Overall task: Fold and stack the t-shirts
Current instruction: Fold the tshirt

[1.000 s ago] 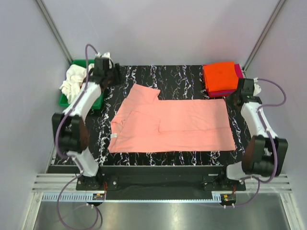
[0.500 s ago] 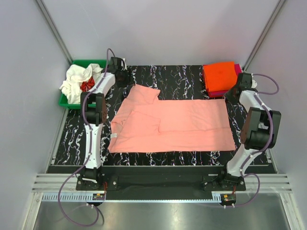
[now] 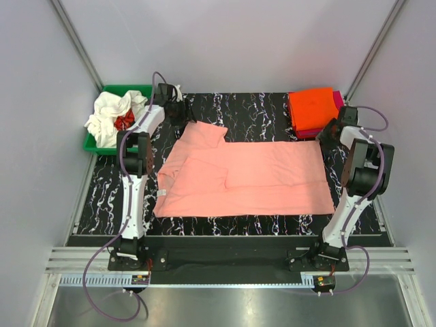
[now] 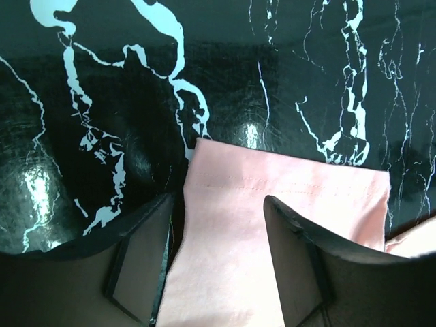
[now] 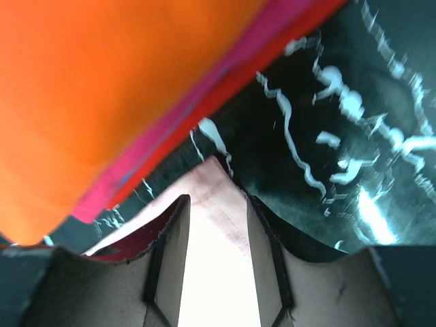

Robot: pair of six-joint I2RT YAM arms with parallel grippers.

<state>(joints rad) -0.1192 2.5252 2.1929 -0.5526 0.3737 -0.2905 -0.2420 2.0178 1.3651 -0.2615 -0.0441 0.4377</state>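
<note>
On the marbled table [image 3: 259,109], the salmon-pink t-shirt [image 3: 245,177] is laid flat. The left gripper [image 4: 218,204] is spread astride its sleeve hem, the right gripper [image 5: 216,201] spread astride a far corner. Grasp stage is judged; 2 pinches are needed, then a synchronised lift.

Top view overlooks the salmon-pink t-shirt [image 3: 245,178]; wrist views sit close above its corners.

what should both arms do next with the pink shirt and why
Probably close both grippers on the cloth. The salmon-pink shirt lies spread flat; the left gripper stands open astride its far sleeve hem, the right gripper open astride its far hem corner beside the orange-topped stack. Pinching comes before any fold.
</note>
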